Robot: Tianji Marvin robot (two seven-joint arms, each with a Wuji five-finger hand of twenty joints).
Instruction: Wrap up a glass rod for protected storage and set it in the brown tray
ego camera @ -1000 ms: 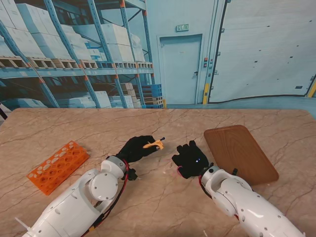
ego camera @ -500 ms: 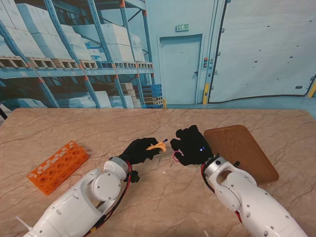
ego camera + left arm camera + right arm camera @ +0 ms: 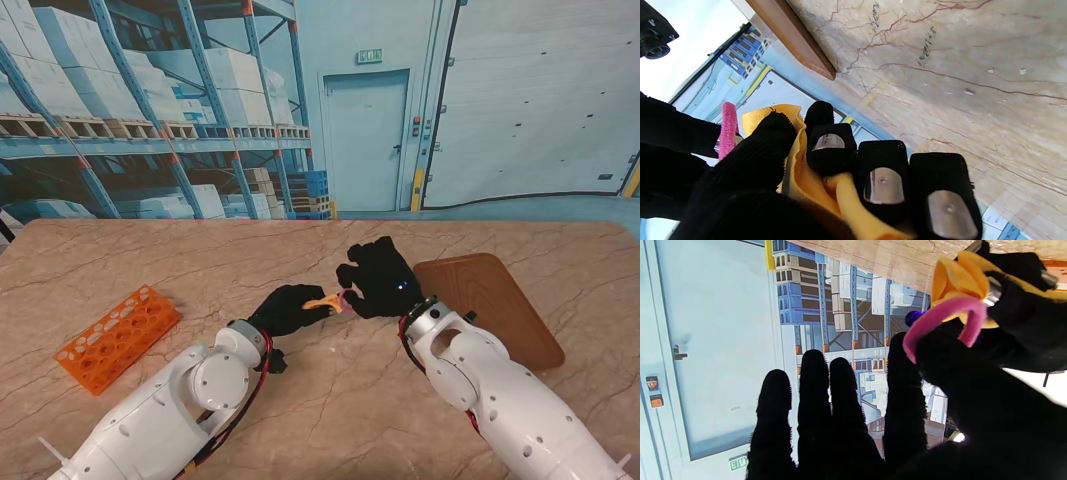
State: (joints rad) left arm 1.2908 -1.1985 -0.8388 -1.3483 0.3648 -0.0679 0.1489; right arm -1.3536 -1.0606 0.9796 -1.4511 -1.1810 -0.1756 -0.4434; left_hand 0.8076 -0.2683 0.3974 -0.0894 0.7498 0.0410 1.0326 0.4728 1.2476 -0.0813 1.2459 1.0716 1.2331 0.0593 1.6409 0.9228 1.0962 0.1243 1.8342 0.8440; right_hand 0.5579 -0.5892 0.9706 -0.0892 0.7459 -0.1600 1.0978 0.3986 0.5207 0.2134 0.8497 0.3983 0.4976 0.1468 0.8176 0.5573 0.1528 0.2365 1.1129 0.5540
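The marble surface (image 3: 330,400) carries the brown tray (image 3: 490,310) at three o'clock, bare. Left hand (image 3: 288,310) pinches the yellow-cloth-wrapped glass rod (image 3: 323,301) mid-air; right hand (image 3: 378,280), fingers spread, loops a pink band (image 3: 940,311) on. Banding and traying remain.

Both arms rise from the near corners and bend inward, bringing the two black-gloved hands together over the middle of the worktop. The left hand (image 3: 288,309) is curled closed, its fingers (image 3: 830,146) and thumb pinching yellow cloth. The right hand (image 3: 381,281) sits just beside it on the right, fingertips almost meeting the left's; its four fingers (image 3: 813,400) stretch out and spread apart, while a pink band loops over its thumb side.
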